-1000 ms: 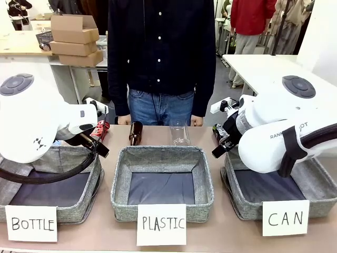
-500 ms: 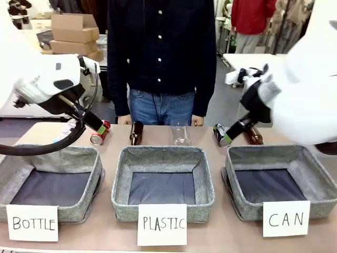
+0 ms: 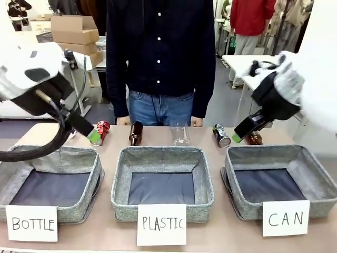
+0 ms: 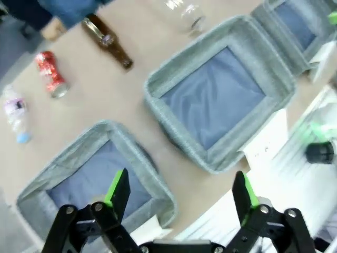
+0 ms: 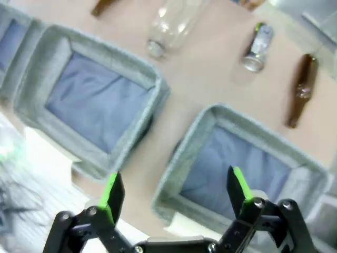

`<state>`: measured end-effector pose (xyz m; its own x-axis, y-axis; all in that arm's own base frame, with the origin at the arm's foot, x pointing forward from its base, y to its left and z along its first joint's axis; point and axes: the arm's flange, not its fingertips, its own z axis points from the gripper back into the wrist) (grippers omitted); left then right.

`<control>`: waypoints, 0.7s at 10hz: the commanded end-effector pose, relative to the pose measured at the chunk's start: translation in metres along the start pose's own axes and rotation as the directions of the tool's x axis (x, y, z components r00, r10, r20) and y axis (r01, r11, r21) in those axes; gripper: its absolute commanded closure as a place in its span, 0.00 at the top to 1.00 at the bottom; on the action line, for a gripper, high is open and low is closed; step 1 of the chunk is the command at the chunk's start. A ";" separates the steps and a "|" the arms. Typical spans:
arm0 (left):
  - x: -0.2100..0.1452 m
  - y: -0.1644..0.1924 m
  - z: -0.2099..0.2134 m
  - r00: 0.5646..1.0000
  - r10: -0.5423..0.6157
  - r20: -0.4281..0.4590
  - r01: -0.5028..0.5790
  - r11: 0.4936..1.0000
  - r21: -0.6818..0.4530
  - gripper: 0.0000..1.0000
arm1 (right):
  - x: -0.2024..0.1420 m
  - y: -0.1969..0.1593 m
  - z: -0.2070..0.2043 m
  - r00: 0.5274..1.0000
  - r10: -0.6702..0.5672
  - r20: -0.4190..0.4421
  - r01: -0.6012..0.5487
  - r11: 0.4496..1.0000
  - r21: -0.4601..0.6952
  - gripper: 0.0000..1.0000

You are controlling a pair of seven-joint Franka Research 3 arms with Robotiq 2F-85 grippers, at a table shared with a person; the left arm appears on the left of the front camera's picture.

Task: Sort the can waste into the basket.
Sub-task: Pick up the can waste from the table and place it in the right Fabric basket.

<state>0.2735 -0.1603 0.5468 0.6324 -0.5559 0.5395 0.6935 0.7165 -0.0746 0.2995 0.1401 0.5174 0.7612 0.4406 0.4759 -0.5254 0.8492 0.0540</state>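
Findings, all positions taken from the basket (image 3: 261, 151), the grey fabric bin carrying the white card "CAN". Both cans lie on their sides on the table, outside the basket. The black can (image 3: 221, 135) rests just beyond the basket's far left corner. A brown bottle (image 3: 255, 138) lies just beyond the far rim, to that can's right. The red can (image 3: 101, 130) lies well to the basket's left, past the PLASTIC bin (image 3: 162, 153), in the same back row as a second brown bottle (image 3: 136, 133) and a clear plastic bottle (image 3: 180, 134). The right gripper (image 3: 243, 129) hangs in the air over the basket's far left corner, near the black can without touching it. Its wrist view shows the fingers (image 5: 111, 192) spread apart with nothing between them. The left gripper (image 3: 88, 133) hangs far to the basket's left, near the red can, over the BOTTLE bin (image 3: 68, 153). Its jaws likewise stand apart and hold nothing. A person (image 3: 160, 52) stands at the table edge beyond the basket, towards its left.
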 end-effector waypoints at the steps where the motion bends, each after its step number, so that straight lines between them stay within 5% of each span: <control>1: -0.039 0.045 0.012 0.967 0.178 0.183 -0.103 0.928 -0.357 1.00 | -0.021 -0.040 0.028 0.936 -0.353 -0.003 0.329 0.867 0.375 1.00; 2: -0.068 0.075 0.016 0.891 0.362 0.273 -0.157 0.812 -0.562 1.00 | -0.039 -0.072 0.040 0.866 -0.496 -0.065 0.446 0.706 0.550 1.00; 4: -0.106 0.104 0.009 0.754 0.571 0.325 -0.207 0.676 -0.707 1.00 | -0.071 -0.118 0.045 0.770 -0.638 -0.029 0.417 0.469 0.778 1.00; 6: -0.128 0.119 0.001 0.679 0.643 0.353 -0.218 0.636 -0.740 1.00 | -0.087 -0.139 0.040 0.670 -0.742 0.030 0.393 0.388 0.834 1.00; 7: -0.127 0.121 0.001 0.680 0.643 0.353 -0.225 0.641 -0.734 1.00 | -0.088 -0.141 0.037 0.663 -0.747 0.039 0.389 0.388 0.835 1.00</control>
<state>0.3319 0.0335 0.5263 0.7626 0.2244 0.6068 0.5487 0.2725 -0.7904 0.3012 -0.0542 0.5281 0.9115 -0.2774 0.3037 -0.2049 0.3339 0.9201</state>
